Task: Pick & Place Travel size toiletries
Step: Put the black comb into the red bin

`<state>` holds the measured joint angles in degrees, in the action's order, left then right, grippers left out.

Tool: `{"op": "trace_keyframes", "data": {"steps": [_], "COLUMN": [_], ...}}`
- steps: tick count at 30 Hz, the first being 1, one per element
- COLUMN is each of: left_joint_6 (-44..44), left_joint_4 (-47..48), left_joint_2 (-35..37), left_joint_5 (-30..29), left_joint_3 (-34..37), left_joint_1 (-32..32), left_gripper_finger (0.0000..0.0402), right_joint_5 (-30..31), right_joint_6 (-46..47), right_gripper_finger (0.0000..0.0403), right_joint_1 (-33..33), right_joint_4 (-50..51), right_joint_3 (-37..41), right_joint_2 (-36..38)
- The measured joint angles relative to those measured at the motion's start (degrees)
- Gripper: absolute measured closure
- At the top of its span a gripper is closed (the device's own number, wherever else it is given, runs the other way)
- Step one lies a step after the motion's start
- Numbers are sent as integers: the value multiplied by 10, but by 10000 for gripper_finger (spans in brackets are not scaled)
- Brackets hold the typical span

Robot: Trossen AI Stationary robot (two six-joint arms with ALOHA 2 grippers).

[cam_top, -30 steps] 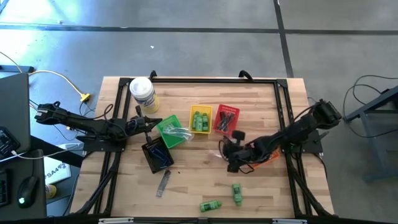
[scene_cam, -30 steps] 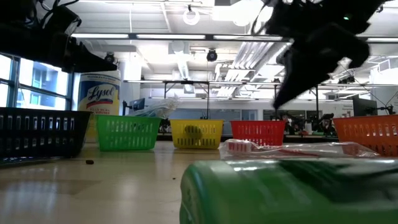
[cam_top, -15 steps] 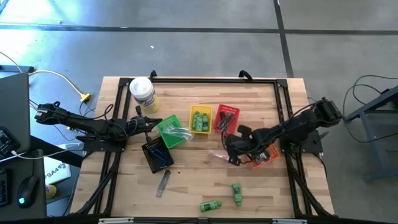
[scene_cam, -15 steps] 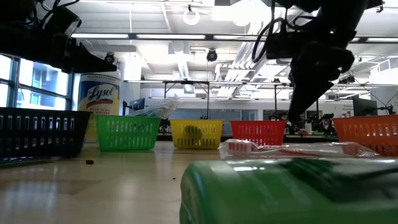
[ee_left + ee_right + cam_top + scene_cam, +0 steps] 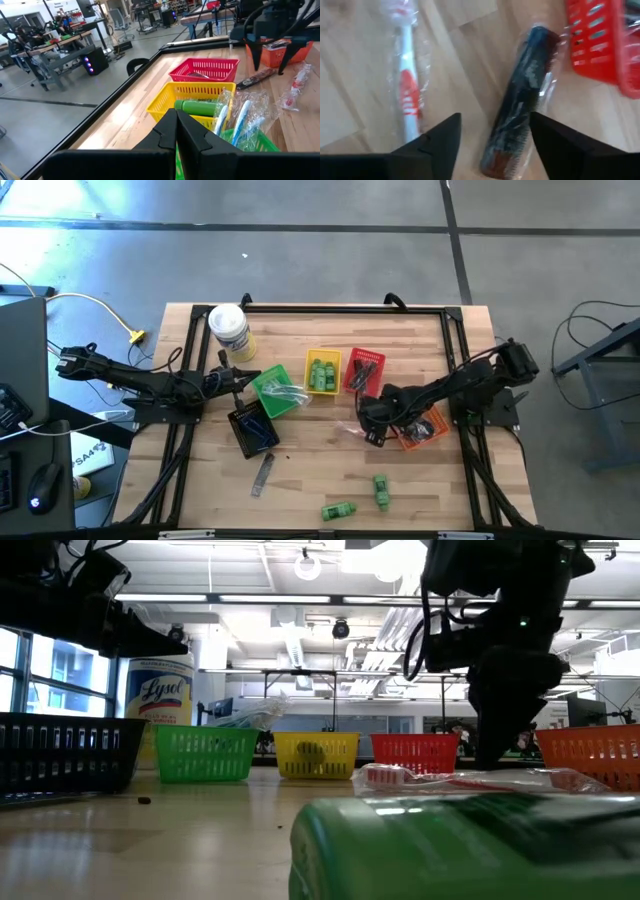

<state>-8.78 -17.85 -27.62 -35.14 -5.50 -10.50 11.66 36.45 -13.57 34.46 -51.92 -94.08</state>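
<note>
My right gripper (image 5: pixel 495 145) hangs open, pointing steeply down, just above a dark comb in clear wrap (image 5: pixel 520 105) that lies flat on the table beside the red basket (image 5: pixel 363 370). A wrapped white and red toothbrush (image 5: pixel 407 85) lies flat next to the comb. In the high view the right gripper (image 5: pixel 370 420) hides the comb. Two green mini bottles (image 5: pixel 381 490) (image 5: pixel 338 510) lie near the front edge. My left gripper (image 5: pixel 176 135) waits shut, level, at the green basket (image 5: pixel 275 392).
Yellow (image 5: pixel 322 372), black (image 5: pixel 252 428) and orange (image 5: pixel 425 425) baskets stand on the table, and a white canister (image 5: pixel 229 330) stands at the far left. A grey comb (image 5: pixel 262 473) lies on bare wood near the front. One green bottle (image 5: pixel 450 850) lies close before the low camera.
My right gripper has swung a little toward the table's far edge, tipped steeper downward and rolled, and come lower over the wrapped comb and toothbrush. The orange basket, earlier under the arm, now shows.
</note>
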Motion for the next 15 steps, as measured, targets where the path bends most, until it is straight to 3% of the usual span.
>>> {"op": "trace_keyframes", "data": {"steps": [5,15], "left_joint_6": [0,0], "left_joint_4": [0,0], "left_joint_2": [0,0], "left_joint_5": [0,0], "left_joint_3": [0,0], "left_joint_1": [0,0], "left_gripper_finger": [401,401], "right_joint_5": [-1,-38], "right_joint_6": [1,45], "right_gripper_finger": [137,143], "right_joint_1": [19,49], "right_joint_4": [5,9], "right_joint_3": [0,0], "right_joint_2": [0,0]}}
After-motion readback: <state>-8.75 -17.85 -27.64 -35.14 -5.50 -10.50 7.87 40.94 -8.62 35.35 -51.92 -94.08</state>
